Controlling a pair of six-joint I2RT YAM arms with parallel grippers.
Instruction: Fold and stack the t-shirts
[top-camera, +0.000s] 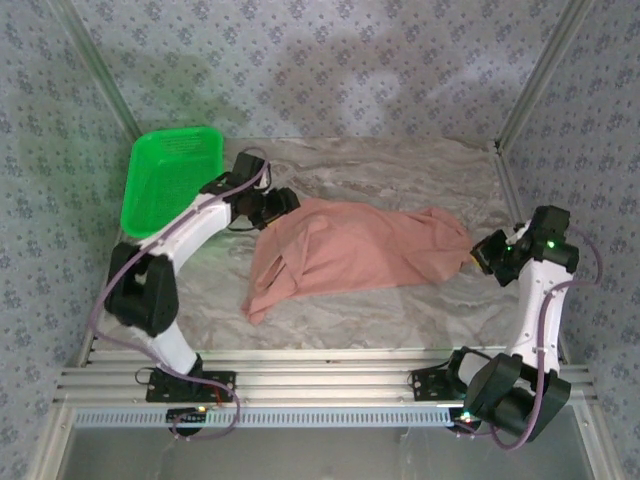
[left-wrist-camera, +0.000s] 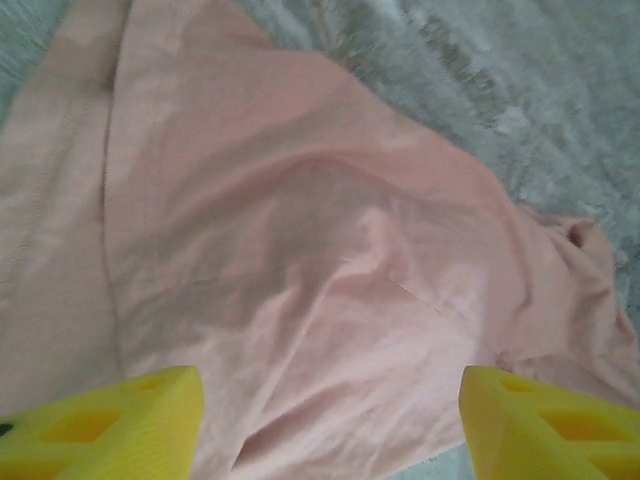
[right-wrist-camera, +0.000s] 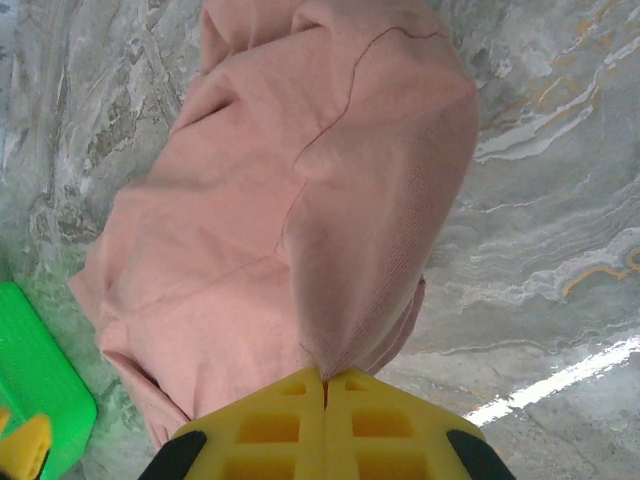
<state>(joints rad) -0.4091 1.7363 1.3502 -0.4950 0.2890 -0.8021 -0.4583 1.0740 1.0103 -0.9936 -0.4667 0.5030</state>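
Along the near edge of the counter (top-camera: 400, 330) both arms are bolted down, and they reach in from either side to opposite ends of the pink t-shirt (top-camera: 350, 250), which lies crumpled and drawn out across the middle of the surface. On the right arm (top-camera: 540, 270) the jaws are clenched on a pinch of the shirt's right-hand end. The wrist view shows the cloth gathered to a point right where the two yellow halves meet, so that end is anchored, probably to hold the fabric taut while it is spread for folding. On the left arm (top-camera: 190, 235) the jaws stand wide apart just over the shirt's left end, with cloth beneath them but nothing between them: released, grasping nothing. Farther back, in the far left corner, a green basket (top-camera: 170, 175) stands flat on the counter, apart from the shirt.
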